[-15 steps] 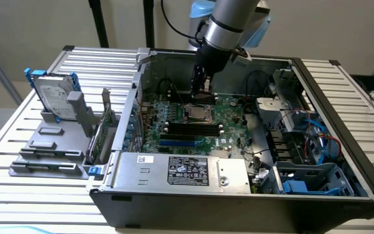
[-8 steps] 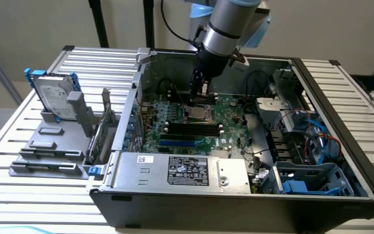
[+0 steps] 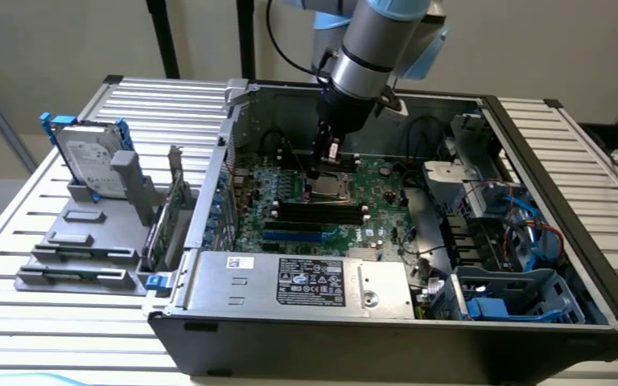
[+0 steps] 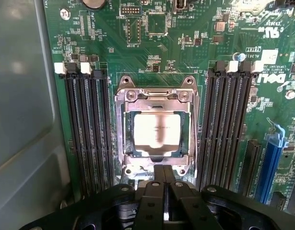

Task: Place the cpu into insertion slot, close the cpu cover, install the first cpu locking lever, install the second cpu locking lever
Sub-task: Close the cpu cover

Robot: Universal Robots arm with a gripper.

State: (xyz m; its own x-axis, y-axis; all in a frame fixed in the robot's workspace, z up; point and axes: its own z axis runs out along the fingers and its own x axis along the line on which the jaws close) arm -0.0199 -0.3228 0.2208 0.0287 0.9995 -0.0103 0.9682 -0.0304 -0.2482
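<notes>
Pale slatted table (image 3: 9, 265) carries everything: at the exterior view's left a hard drive (image 3: 86, 153) stands in a grey rack (image 3: 78, 241), then comes the open computer case (image 3: 395, 346) with its green motherboard (image 3: 379, 213). My pincer (image 3: 328, 157) hangs over the board's middle, fingers pressed together with nothing between them, tips just beside the insertion slot (image 4: 130, 139). The cpu (image 4: 157, 135) sits in that slot, the cpu cover (image 4: 157, 97) lying flat around it, black memory slots (image 4: 87, 134) on both sides.
</notes>
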